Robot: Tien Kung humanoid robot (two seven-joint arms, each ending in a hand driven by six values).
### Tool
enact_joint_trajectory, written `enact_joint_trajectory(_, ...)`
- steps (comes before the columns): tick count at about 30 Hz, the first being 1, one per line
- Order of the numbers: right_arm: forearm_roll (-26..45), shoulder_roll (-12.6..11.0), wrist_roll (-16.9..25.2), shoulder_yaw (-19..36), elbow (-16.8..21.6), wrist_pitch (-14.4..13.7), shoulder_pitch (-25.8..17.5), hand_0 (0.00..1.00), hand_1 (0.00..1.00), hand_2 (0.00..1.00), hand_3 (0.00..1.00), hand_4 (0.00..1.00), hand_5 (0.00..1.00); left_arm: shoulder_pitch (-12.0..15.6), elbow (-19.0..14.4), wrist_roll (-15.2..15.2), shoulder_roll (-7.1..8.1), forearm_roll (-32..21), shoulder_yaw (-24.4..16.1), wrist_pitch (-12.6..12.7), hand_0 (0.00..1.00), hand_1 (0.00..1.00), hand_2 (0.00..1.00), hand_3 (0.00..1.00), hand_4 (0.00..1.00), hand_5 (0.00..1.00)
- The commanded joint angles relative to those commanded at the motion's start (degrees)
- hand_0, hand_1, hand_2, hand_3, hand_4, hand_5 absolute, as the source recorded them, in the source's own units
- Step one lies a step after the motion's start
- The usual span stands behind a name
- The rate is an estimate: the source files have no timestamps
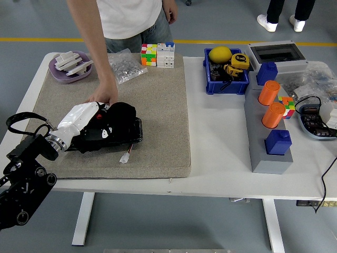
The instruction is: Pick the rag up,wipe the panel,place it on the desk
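On beige mat (158, 105): left hand (87, 118) clamped on black rag (113, 122), pressed against panel (124, 138).

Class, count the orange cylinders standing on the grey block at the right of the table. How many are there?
2. One orange cylinder stands farther back on the long grey block; the second orange cylinder stands just in front of it, both between two blue blocks. None appears hidden.

Black rag (113, 124) on glossy black panel (129, 138), beige mat (158, 105), white table (221, 153). Blue bin (226, 84) upper right, yellow ball (220, 54); two orange cylinders (271, 104); lavender dish (66, 76) upper left.
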Motion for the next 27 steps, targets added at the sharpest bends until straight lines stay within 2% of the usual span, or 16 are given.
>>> enact_joint_trajectory(6,0.7,-0.1,0.0,-0.6,0.0,0.0,-0.1,0.768,0.662,0.670,0.618,0.998,0.475,-0.6,-0.4,0.3,-0.34,-0.2,3.5,-0.1,0.269,0.313,0.513,0.474,0.542,0.002)
enact_joint_trajectory(18,0.3,-0.1,0.1,-0.2,0.0,0.1,0.2,0.767,0.662,0.670,0.618,0.998,0.476,-2.0,-3.9,0.8,-1.37,-0.1,7.1,-0.1,0.271,0.315,0.518,0.480,0.556,0.002)
enact_joint_trajectory(27,0.3,0.1,0.3,0.0,0.0,0.2,0.0,0.768,0.661,0.670,0.619,0.998,0.475,-1.2,-2.6,0.8,-1.46,0.2,4.7,0.2,0.271,0.317,0.518,0.480,0.558,0.002)
